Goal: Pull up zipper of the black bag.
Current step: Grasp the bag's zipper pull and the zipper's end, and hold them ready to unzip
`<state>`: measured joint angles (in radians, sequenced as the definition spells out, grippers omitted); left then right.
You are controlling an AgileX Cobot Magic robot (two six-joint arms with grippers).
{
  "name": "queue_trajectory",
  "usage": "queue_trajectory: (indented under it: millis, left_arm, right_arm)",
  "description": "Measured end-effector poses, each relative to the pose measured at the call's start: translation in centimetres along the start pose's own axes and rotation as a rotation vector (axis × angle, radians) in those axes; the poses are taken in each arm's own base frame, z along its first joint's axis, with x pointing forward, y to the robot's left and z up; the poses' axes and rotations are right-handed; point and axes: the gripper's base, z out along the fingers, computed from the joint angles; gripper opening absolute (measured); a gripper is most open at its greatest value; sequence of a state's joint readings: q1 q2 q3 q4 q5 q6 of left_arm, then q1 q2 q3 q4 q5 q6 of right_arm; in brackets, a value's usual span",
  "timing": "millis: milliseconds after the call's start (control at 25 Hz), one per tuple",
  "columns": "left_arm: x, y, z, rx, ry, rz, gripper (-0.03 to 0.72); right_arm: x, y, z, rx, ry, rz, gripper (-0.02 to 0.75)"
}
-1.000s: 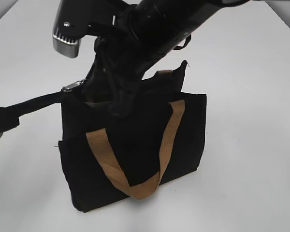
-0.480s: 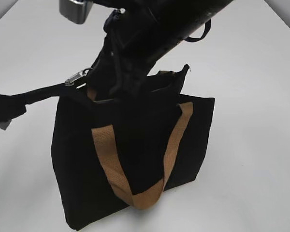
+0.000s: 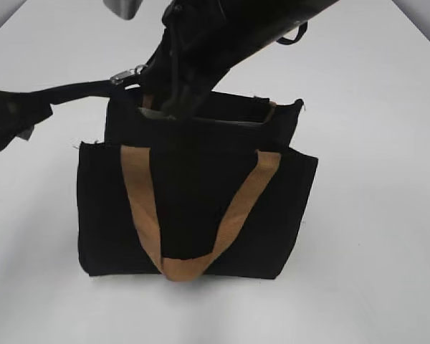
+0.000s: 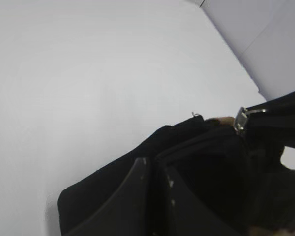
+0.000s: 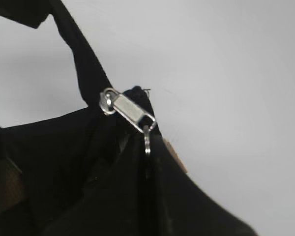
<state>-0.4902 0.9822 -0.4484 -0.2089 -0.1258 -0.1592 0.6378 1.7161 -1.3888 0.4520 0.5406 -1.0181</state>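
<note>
black bag (image 3: 201, 208) is standing upright, mouth gaping; right gripper (image 5: 146, 147) pinched on the zipper (image 5: 130, 112) tab, left gripper's (image 4: 155, 172) jaws clamped on fabric

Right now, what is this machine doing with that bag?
Two robot arms are working on a black bag that stands on a white table. One black arm reaches down to the bag's top edge, where the silvery zipper pull sits at the left corner. The other arm, at the left, seems to grip a black strip of the bag. The bag's mouth looks open.
</note>
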Motion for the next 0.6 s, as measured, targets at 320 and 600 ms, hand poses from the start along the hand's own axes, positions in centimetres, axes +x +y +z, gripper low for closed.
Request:
queue_trajectory:
  millis: [320, 600]
  left_arm:
    - [1.1, 0.3, 2.3, -0.006, 0.037, 0.109, 0.013]
    - [1.2, 0.9, 1.9, -0.035, 0.047, 0.080, 0.007]
  right_arm:
    - [1.0, -0.4, 0.4, -0.036, 0.037, 0.046, 0.015]
    - [1.5, -0.5, 0.9, -0.049, 0.058, 0.049, 0.223]
